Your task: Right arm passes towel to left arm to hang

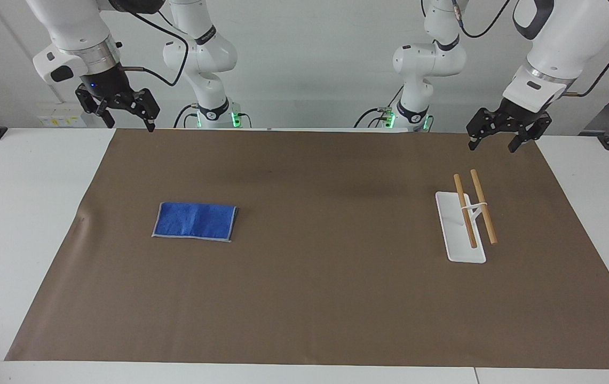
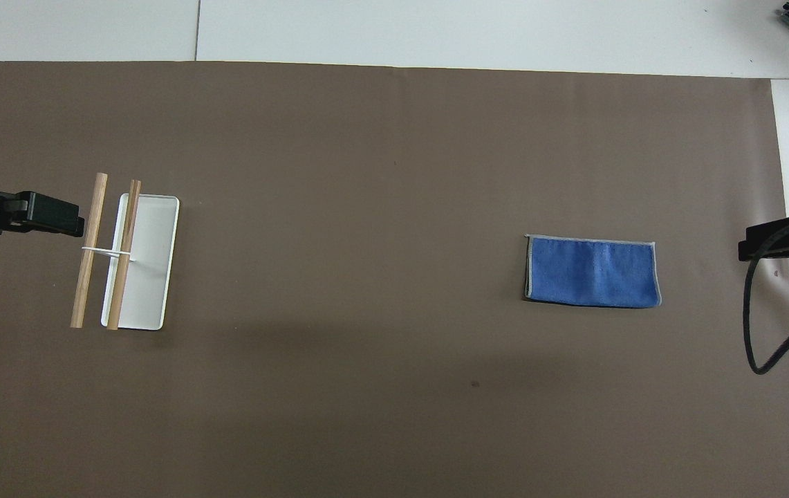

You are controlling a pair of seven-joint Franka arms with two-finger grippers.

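Note:
The blue towel [image 1: 195,221] lies flat and folded on the brown mat, toward the right arm's end of the table; it also shows in the overhead view [image 2: 592,271]. My right gripper [image 1: 123,118] hangs open and empty in the air over the mat's edge at the right arm's end, well apart from the towel; its tip shows in the overhead view [image 2: 760,247]. My left gripper [image 1: 492,146] hangs open and empty over the mat by the rack, toward the left arm's end; it also shows in the overhead view [image 2: 55,214].
A rack with a white base [image 1: 456,240] and two raised wooden rods [image 1: 483,205] stands toward the left arm's end, seen in the overhead view too [image 2: 152,277]. The brown mat [image 1: 325,298] covers most of the white table. A black cable [image 2: 757,325] loops off the right arm.

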